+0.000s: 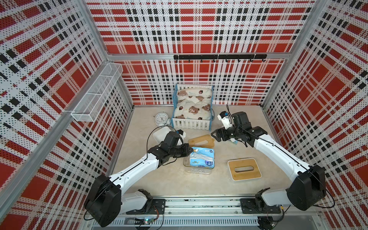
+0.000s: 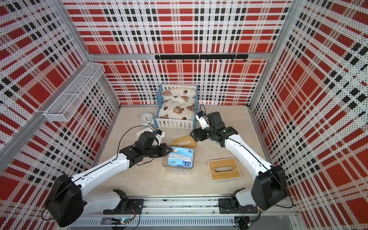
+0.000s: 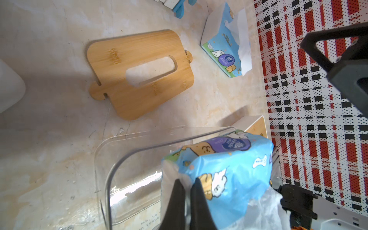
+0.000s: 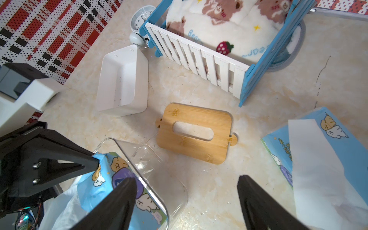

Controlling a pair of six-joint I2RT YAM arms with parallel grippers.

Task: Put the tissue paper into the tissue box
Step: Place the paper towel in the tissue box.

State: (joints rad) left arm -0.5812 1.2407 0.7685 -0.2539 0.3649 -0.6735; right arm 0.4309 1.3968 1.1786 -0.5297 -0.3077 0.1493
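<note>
A tissue paper pack [image 1: 202, 158] [image 2: 181, 159] in light-blue printed wrap sits partly inside the clear plastic tissue box [image 1: 197, 171] [image 3: 111, 169], white sheets showing on top. My left gripper [image 1: 191, 150] [image 3: 186, 180] is shut on the wrap at the pack's [image 3: 229, 169] far-left end, which stands above the box rim. My right gripper [image 1: 213, 136] [image 4: 185, 179] hangs open over the floor beside a loose bamboo lid [image 1: 201, 140] [image 4: 195, 133], holding nothing. A second tissue paper pack [image 3: 223, 43] [image 4: 318, 159] lies under the right arm.
A white tissue box with a bamboo lid [image 1: 244, 169] stands to the right of the clear box. An open white box [image 4: 123, 83] sits behind the left arm. A doll crib [image 1: 192, 107] and an alarm clock [image 1: 161, 118] stand at the back wall.
</note>
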